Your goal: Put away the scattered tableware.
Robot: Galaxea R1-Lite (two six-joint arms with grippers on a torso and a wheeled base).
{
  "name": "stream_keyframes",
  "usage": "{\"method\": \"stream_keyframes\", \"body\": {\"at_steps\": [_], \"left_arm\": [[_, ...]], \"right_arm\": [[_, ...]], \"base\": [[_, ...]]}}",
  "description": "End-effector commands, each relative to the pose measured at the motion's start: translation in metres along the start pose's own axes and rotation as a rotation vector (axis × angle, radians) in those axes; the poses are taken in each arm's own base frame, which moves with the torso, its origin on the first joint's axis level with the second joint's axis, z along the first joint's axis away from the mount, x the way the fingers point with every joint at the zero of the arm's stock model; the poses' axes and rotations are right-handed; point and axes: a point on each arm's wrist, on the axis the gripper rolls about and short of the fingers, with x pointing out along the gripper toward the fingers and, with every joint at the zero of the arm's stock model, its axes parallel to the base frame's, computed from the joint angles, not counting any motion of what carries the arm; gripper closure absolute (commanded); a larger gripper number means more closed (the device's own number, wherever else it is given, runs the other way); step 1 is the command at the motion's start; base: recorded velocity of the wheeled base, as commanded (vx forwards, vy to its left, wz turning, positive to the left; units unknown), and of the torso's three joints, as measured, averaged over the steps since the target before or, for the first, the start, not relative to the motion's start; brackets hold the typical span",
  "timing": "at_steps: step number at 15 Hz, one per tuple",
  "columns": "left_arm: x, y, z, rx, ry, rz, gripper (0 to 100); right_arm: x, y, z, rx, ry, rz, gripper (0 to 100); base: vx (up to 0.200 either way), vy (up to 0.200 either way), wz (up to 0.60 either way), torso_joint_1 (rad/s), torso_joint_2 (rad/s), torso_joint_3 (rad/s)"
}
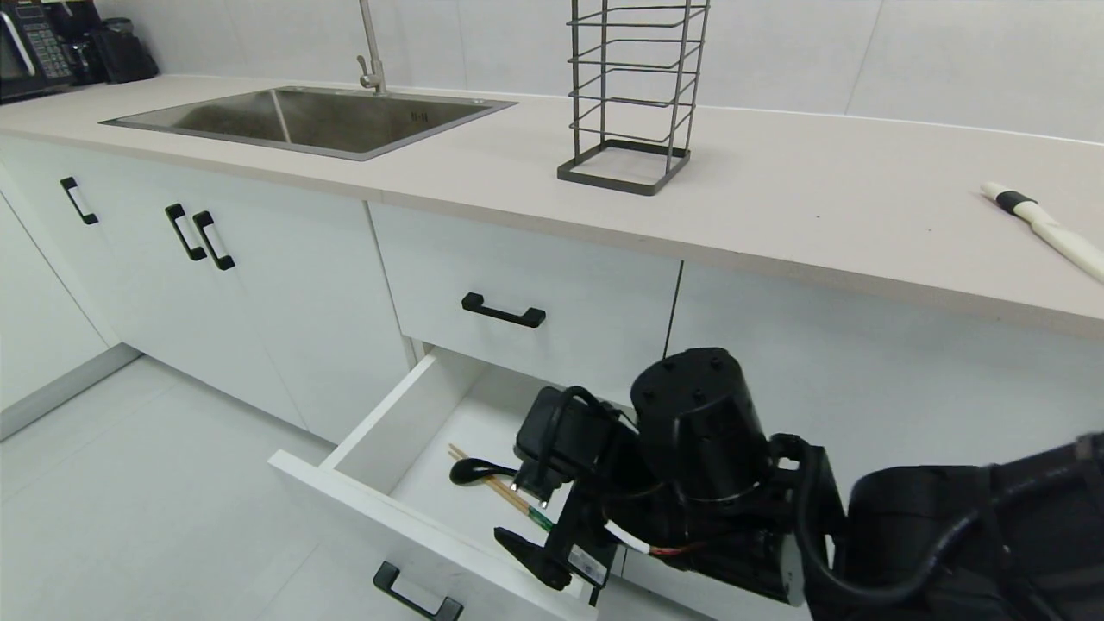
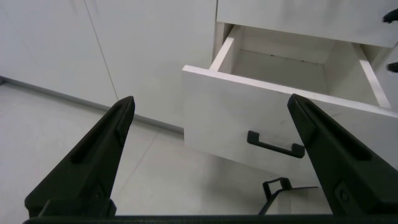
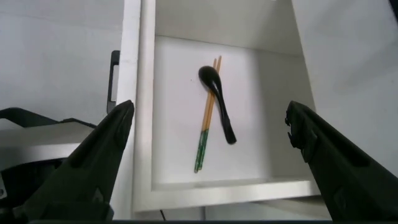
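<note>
Now, right pincer [image 3: 209, 107] wide over the drawer [image 3: 144, 124] — spoon [image 3: 222, 112] across chopsticks [image 3: 203, 138], clear of its walls.

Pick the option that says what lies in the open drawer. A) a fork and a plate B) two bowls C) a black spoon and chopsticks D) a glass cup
C: the right wrist view shows a black spoon lying across a pair of chopsticks on the floor of the drawer.

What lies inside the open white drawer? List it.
Inside the open white drawer: a black spoon crossing a pair of wooden chopsticks with green tips. In the head view the right gripper covers its right part.
</note>
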Motion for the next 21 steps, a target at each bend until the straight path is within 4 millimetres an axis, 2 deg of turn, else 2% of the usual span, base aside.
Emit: {"method": "stream_keyframes", "body": {"at_steps": [1, 3, 7, 9, 12, 15, 16, 17, 18, 21], "left_arm": [[0.0, 0.0, 0.0, -0.001, 0.001, 0.0, 0], [0.0, 0.0, 0.0, -0.001, 0.002, 0.0, 0], [0.0, 0.0, 0.0, -0.001, 0.002, 0.0, 0], [0.0, 0.0, 0.0, -0.001, 0.002, 0.0, 0], [0.0, 0.0, 0.0, -0.001, 0.002, 0.0, 0], [0.0, 0.0, 0.0, -0.001, 0.002, 0.002, 0], [0.0, 0.0, 0.0, -0.001, 0.002, 0.0, 0], [0.0, 0.0, 0.0, -0.001, 0.001, 0.0, 0], [0.0, 0.0, 0.0, -0.001, 0.001, 0.002, 0], [0.0, 0.0, 0.0, -0.001, 0.001, 0.0, 0]], "right_arm": [[-0.03, -0.001, -0.005, 0.01, -0.029, -0.01, 0], [-0.041, -0.003, -0.005, 0.014, -0.046, -0.022, 0], [-0.087, -0.011, -0.023, 0.038, -0.057, -0.051, 0], [-0.118, -0.011, -0.04, 0.05, -0.055, -0.057, 0], [-0.149, -0.004, -0.066, 0.063, -0.009, -0.085, 0], [-0.185, -0.01, -0.084, 0.104, -0.015, -0.195, 0], [-0.19, -0.009, -0.087, 0.109, -0.018, -0.208, 0], [-0.213, -0.002, -0.104, 0.125, -0.007, -0.261, 0], [-0.226, 0.003, -0.114, 0.131, -0.005, -0.307, 0], [-0.257, 0.016, -0.137, 0.173, -0.093, -0.468, 0]], "base": [[0.0, 0.0, 0.0, 0.0, 0.0, 0.0], [0.0, 0.0, 0.0, 0.0, 0.0, 0.0], [0.0, 0.0, 0.0, 0.0, 0.0, 0.0], [0.0, 0.0, 0.0, 0.0, 0.0, 0.0], [0.0, 0.0, 0.0, 0.0, 0.0, 0.0], [0.0, 0.0, 0.0, 0.0, 0.0, 0.0], [0.0, 0.0, 0.0, 0.0, 0.0, 0.0], [0.0, 0.0, 0.0, 0.0, 0.0, 0.0], [0.0, 0.0, 0.0, 0.0, 0.0, 0.0], [0.0, 0.0, 0.0, 0.0, 0.0, 0.0]]}}
